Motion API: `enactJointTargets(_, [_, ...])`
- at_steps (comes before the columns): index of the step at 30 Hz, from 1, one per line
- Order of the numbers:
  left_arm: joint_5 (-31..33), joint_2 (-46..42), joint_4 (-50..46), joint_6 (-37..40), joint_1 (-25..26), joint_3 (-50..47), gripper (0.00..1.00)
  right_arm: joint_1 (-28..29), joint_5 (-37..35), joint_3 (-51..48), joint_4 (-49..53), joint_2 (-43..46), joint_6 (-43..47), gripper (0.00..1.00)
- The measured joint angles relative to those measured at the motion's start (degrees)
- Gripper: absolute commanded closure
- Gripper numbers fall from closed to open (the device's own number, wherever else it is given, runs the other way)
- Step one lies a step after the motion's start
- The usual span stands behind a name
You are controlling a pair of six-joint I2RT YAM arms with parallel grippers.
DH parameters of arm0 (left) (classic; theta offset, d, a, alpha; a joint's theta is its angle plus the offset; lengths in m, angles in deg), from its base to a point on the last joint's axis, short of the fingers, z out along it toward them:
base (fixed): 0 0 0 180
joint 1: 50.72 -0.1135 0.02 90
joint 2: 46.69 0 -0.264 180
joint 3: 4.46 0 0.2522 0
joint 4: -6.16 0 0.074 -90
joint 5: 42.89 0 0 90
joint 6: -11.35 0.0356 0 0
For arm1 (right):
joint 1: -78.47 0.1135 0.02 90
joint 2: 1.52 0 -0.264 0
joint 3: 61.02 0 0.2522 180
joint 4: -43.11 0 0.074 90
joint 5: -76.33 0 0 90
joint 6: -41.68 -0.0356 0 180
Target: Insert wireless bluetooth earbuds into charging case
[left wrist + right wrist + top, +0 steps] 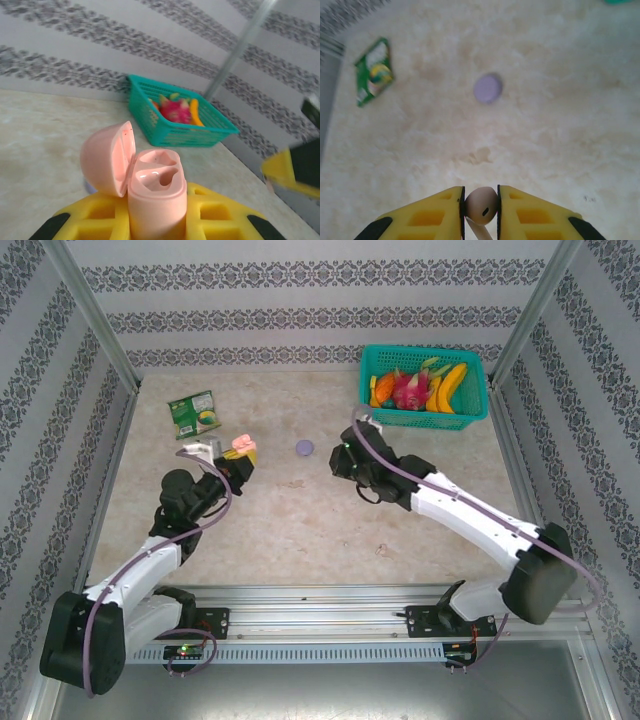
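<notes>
My left gripper [157, 202] is shut on the body of a pale pink charging case [156, 192], which stands upright between the yellow fingers. Its lid [106, 159] hangs open to the left, and the two wells face up. Seen from above, the case [238, 447] sits at the left gripper [241, 458], left of the table's middle. My right gripper [481, 204] is shut on a pale pink earbud [481, 202], its stem pointing back between the pads, held above bare table. From above, the right gripper [345, 454] is right of centre, apart from the case.
A lilac round disc [304, 447] lies on the table between the two grippers, ahead of the right gripper [487, 88]. A green packet [192, 412] lies at the back left. A teal basket [470, 415] of toy fruit stands at the back right. Patterned walls enclose the table.
</notes>
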Motion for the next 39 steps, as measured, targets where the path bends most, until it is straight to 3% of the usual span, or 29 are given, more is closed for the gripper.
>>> enactJointTargets(8, [2.71, 1.18, 0.24, 10.95, 12.07, 0.57, 1.0, -2.62, 3.02, -0.07, -5.92, 6.19, 1.2, 0.75])
enactJointTargets(17, [9.99, 8.5, 0.52, 19.02, 19.28, 6.54, 1.0, -3.69, 5.92, -0.63, -11.39, 9.2, 1.25, 0.75])
enactJointTargets(39, [11.85, 20.85, 2.34, 25.81, 24.98, 19.56, 1.0, -0.55, 9.81, -9.46, -28.89, 13.81, 1.99, 0.75])
